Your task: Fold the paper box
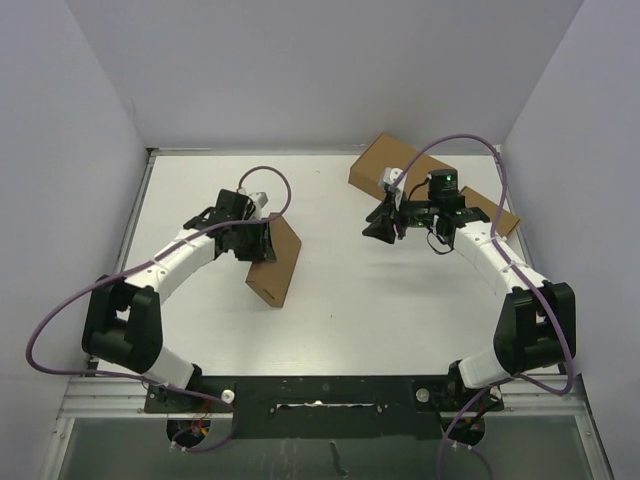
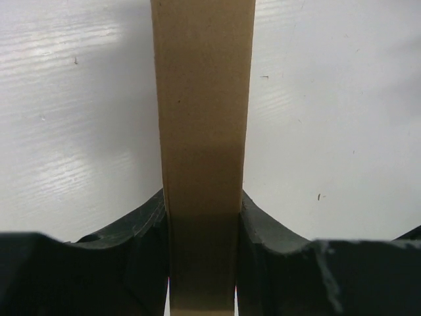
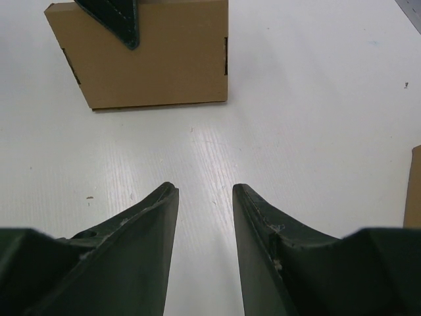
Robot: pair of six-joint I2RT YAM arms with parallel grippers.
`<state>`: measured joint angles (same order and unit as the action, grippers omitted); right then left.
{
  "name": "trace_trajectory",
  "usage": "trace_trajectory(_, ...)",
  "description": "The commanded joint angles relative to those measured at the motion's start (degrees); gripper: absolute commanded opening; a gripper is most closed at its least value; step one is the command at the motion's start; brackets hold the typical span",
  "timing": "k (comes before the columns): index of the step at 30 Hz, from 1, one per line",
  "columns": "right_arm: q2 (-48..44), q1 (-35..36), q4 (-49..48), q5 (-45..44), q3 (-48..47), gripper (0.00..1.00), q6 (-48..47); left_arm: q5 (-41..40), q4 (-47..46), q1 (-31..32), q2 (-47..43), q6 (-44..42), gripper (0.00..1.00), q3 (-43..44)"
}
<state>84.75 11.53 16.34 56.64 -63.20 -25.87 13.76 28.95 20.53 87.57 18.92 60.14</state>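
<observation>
The left tool (image 2: 202, 210) is clamped on the paper box (image 1: 278, 265) edge and should hold it steady while the right tool (image 3: 204, 187), parted and empty, approaches squarely.

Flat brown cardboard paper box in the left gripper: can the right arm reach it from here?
Probably yes. The right gripper stands open and empty, facing the flat brown cardboard paper box with only white table between; the left gripper is clamped on one edge only.
</observation>
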Motion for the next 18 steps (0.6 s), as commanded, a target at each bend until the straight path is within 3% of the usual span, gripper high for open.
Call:
trace_trajectory(1, -0.7, -0.4, -2.3, 1.9, 0.2, 0.4, 0.8, -1.3, 1.9, 0.4, -3.2, 1.1, 0.24, -0.2)
trace_trajectory(10, -0.7, -0.9, -2.5, 2.1, 0.2, 0.4, 0.9, -24.4, 9.3, 16.8, -2.7, 2.9, 0.15, 2.9)
trace_trajectory(18, -0.7, -0.9, -2.6, 2.2, 0.2, 0.4, 1.1, -38.9, 15.3, 27.9, 3.3, 7.9, 0.13, 4.1)
